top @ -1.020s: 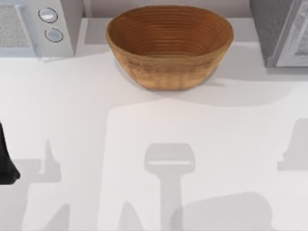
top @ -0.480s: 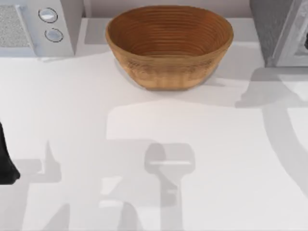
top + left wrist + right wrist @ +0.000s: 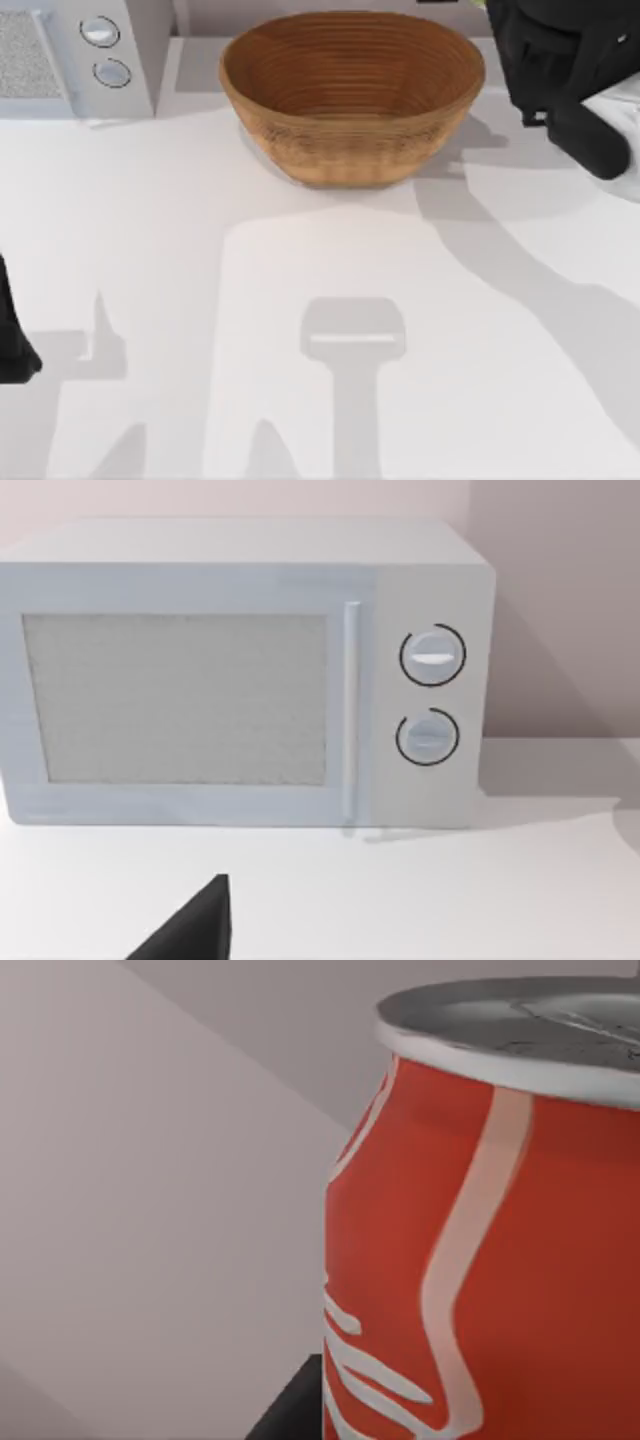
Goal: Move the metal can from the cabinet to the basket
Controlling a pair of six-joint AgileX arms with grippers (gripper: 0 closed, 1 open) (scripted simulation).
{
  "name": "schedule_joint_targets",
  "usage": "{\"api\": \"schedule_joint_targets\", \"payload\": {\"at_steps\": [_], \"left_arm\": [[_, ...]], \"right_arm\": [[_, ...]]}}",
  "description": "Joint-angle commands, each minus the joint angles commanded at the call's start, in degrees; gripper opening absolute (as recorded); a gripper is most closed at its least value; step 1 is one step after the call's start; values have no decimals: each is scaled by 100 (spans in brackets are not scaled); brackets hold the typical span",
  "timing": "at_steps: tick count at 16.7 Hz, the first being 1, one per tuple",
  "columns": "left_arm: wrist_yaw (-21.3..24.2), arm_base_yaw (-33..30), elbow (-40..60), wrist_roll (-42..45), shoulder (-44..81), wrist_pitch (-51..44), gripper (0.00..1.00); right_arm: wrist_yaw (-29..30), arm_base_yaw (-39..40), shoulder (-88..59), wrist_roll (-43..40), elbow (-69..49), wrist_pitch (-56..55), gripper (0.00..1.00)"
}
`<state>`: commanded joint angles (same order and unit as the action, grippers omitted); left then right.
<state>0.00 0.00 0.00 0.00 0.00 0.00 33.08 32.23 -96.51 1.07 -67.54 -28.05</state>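
The metal can (image 3: 480,1260), red with white script and a silver top, sits very close in the right wrist view with a pale wall behind it. A dark finger (image 3: 290,1410) shows beside its lower part. My right gripper (image 3: 487,8) is at the back right of the table, just past the far right rim of the basket (image 3: 352,150), and it is shut on the can. The brown wicker basket holds nothing. The black right arm covers the cabinet at the back right corner. My left gripper (image 3: 15,345) rests at the table's left edge.
A white microwave (image 3: 110,50) with two round dials (image 3: 432,695) stands at the back left, facing the left wrist camera. Open white tabletop (image 3: 330,330) spreads in front of the basket.
My right arm has swung in over the back right corner, covering the cabinet. Its shadow has shifted across the table. The left arm has stayed put.
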Motion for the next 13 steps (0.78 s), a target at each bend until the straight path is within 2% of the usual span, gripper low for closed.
{"api": "schedule_joint_targets", "payload": {"at_steps": [6, 13], "left_arm": [[0, 0, 0, 0, 0, 0, 100], [0, 0, 0, 0, 0, 0, 100]], "right_arm": [[659, 643, -1920, 24, -1372, -575, 0], [809, 779, -2348, 19, -1657, -685, 0]]}}
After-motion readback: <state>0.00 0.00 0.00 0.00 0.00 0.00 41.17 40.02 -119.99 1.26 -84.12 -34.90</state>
